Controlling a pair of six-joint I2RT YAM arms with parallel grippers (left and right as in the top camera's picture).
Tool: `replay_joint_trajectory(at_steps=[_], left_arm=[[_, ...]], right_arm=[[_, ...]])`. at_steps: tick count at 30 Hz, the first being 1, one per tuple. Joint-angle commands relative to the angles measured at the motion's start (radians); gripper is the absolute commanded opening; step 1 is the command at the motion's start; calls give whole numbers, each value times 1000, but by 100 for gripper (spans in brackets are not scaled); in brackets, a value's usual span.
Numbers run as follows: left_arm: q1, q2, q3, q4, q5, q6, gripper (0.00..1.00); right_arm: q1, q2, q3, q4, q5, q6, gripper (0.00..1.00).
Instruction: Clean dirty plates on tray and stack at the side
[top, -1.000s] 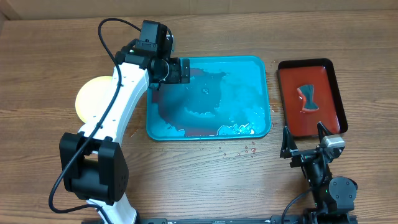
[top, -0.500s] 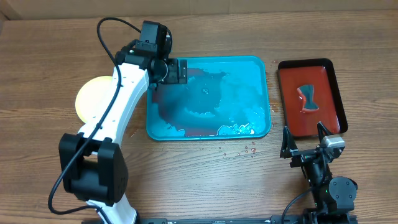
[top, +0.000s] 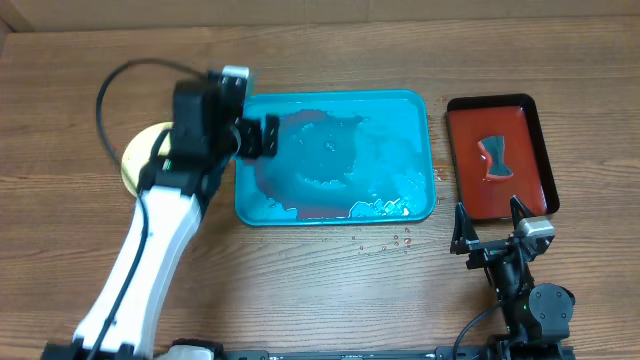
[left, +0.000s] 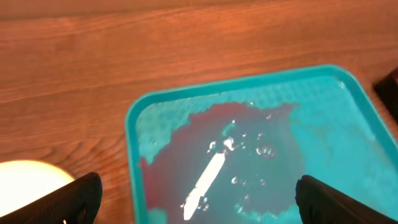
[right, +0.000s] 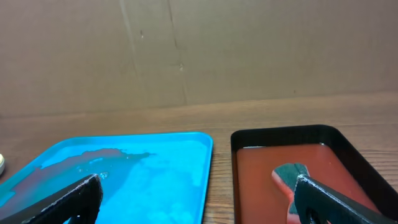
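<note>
The turquoise tray (top: 400, 130) lies mid-table and holds reddish, soapy water; no plate is on it. The plates (top: 135, 165) sit to its left on the table as one pale yellow round shape, partly hidden under my left arm. How many are stacked cannot be told. A plate edge also shows in the left wrist view (left: 25, 183). My left gripper (top: 262, 137) is open and empty above the tray's left rim (left: 132, 143). My right gripper (top: 490, 232) is open and empty near the front edge, right of the tray (right: 174, 155).
A red tray with a black rim (top: 530, 130) stands at the right and holds a dark sponge (top: 497, 155), also seen in the right wrist view (right: 291, 174). Small red drops (top: 395, 242) lie on the wood in front of the turquoise tray.
My left arm has swung left and up. Its gripper has shifted from just inside the tray's far-left corner to above the left rim nearby. The right arm has not moved.
</note>
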Motion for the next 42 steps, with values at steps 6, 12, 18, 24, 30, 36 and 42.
replay_joint_trajectory(at_steps=[6,12,18,24,30,36,42], left_arm=[[93,-338,-435,248,45,71,100],[155,-610,-729,421,43,72,100],[182,-892,-919,473,7,73,100],[182,-1126,-1030,473,-45,73,100],[182,-1228,-1056,424,-71,82,100],[182,-1313,-1056,282,-72,121,100],[180,-1383,-1055,290,-76,113,100]], right_arm=[[6,-12,-11,4,13,5,100],[6,-12,-11,4,13,5,100],[6,-12,-11,4,13,5,100],[6,-12,-11,4,13,5,100],[6,-12,-11,4,13,5,100],[6,-12,-11,4,13,5,100],[6,-12,-11,4,13,5,100]])
